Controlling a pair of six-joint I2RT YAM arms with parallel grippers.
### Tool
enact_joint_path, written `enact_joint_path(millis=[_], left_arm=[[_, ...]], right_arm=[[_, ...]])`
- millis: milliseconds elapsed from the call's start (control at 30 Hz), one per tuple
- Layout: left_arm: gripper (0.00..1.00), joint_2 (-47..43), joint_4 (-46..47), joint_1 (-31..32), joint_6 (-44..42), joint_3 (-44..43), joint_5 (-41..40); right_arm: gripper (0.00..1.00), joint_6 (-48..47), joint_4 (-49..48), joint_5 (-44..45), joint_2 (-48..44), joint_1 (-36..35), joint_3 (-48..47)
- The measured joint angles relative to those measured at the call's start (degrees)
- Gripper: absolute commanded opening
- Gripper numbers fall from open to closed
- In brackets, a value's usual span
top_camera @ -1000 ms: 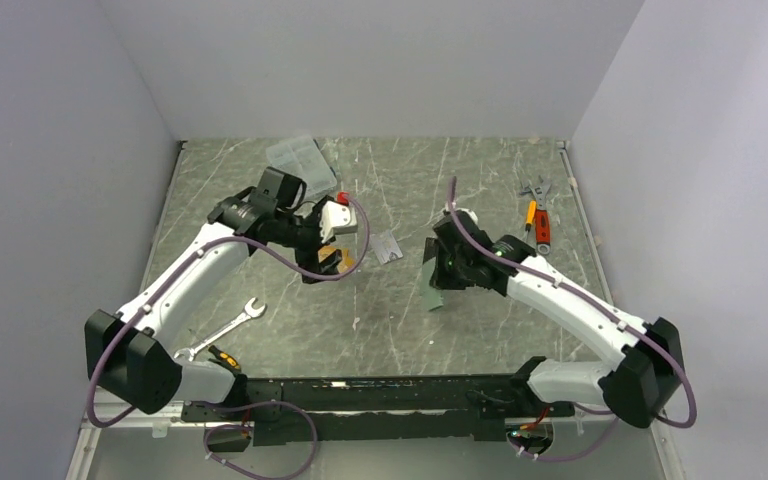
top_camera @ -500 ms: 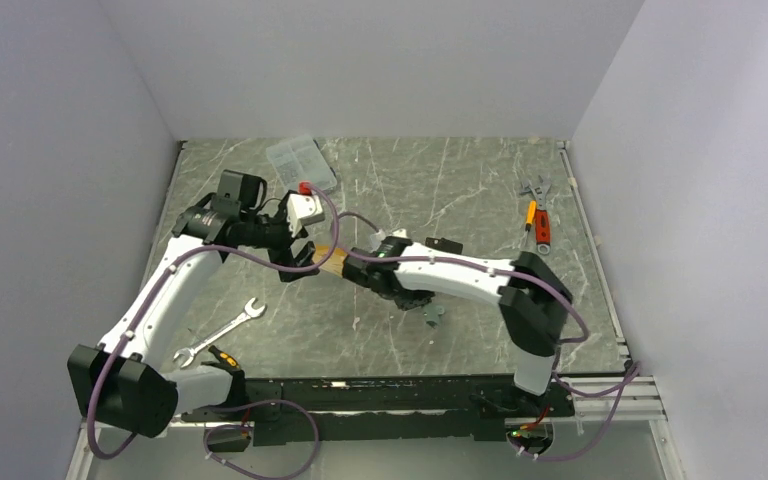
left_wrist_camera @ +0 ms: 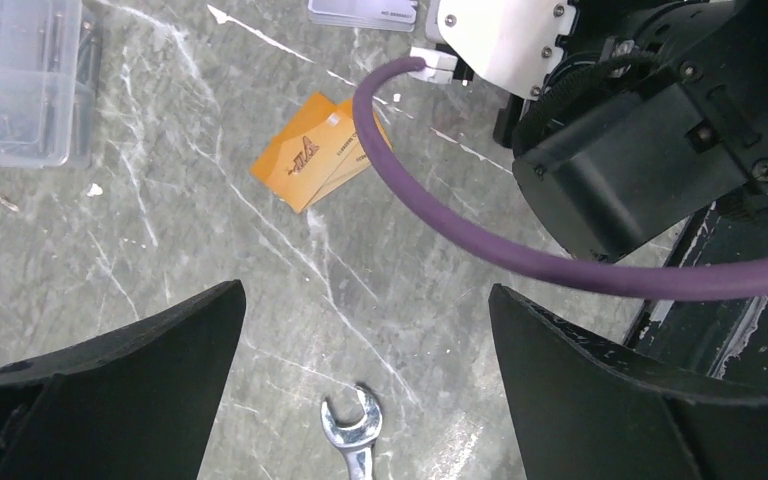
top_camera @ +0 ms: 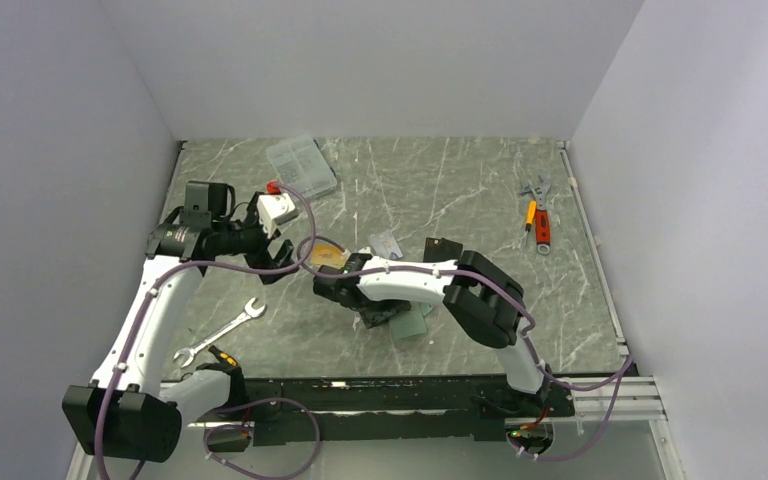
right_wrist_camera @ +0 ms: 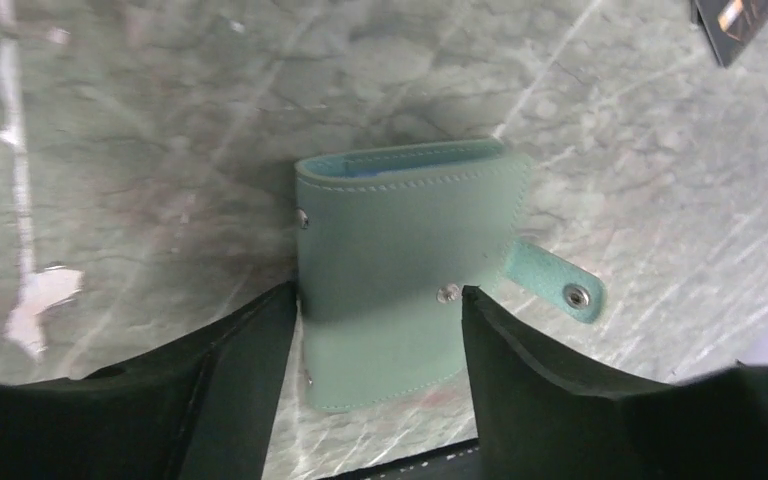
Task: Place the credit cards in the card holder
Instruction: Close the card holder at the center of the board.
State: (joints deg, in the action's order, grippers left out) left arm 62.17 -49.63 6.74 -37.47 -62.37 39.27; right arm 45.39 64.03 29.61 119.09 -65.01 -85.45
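Note:
Two overlapping orange-gold credit cards point(left_wrist_camera: 318, 152) lie flat on the table point(top_camera: 329, 257). A silvery-white card point(top_camera: 385, 243) lies just right of them point(left_wrist_camera: 363, 12). My left gripper point(top_camera: 272, 258) hangs left of the orange cards, open and holding nothing point(left_wrist_camera: 365, 385). The grey-green card holder point(right_wrist_camera: 400, 230) lies folded on the table near the front middle point(top_camera: 412, 324), its snap tab point(right_wrist_camera: 557, 286) sticking out unfastened. My right gripper point(right_wrist_camera: 378, 296) stands open over its near end, one finger on each side point(top_camera: 380, 312).
A flat black square piece point(top_camera: 443, 247) lies right of the silvery card. A clear compartment box point(top_camera: 302, 165) stands at the back left. A wrench point(top_camera: 222, 333) lies at the front left point(left_wrist_camera: 355, 432). Orange-handled tools point(top_camera: 537, 220) lie at the far right.
The right arm swung left across the table with the card holder, and its jaws have opened over it. The left arm drew back to the left, away from the orange cards.

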Motion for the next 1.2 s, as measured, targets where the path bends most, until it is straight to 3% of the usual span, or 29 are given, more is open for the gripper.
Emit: enact_joint_path(millis=[100, 233, 400, 633, 933, 1200], left_arm=[[0.99, 1.1, -0.6, -0.5, -0.5, 0.0, 0.8], [0.99, 3.2, -1.3, -0.6, -1.0, 0.0, 2.7], [0.99, 3.3, -0.7, 0.9, -2.2, 0.2, 5.0], [0.99, 5.7, 4.2, 18.2, -3.4, 5.4, 1.8], [0.99, 15.2, 14.1, 39.8, -2.2, 6.1, -6.8], [0.99, 30.5, 23.0, 48.6, 2.2, 0.6, -10.7]], right_arm=[[0.74, -1.0, -2.4, -2.6, -1.1, 0.5, -0.3], [0.73, -1.2, -8.7, -7.7, -5.1, 2.2, 1.9], [0.67, -1.4, -15.4, -14.5, -21.0, 9.1, 11.8], [0.63, -2.1, -19.4, -17.9, -39.2, 23.5, 23.3], [0.59, -2.8, -22.3, -24.9, -38.6, 26.1, 32.2], [0.56, -3.2, -26.8, -29.2, -38.5, 29.7, 33.4]])
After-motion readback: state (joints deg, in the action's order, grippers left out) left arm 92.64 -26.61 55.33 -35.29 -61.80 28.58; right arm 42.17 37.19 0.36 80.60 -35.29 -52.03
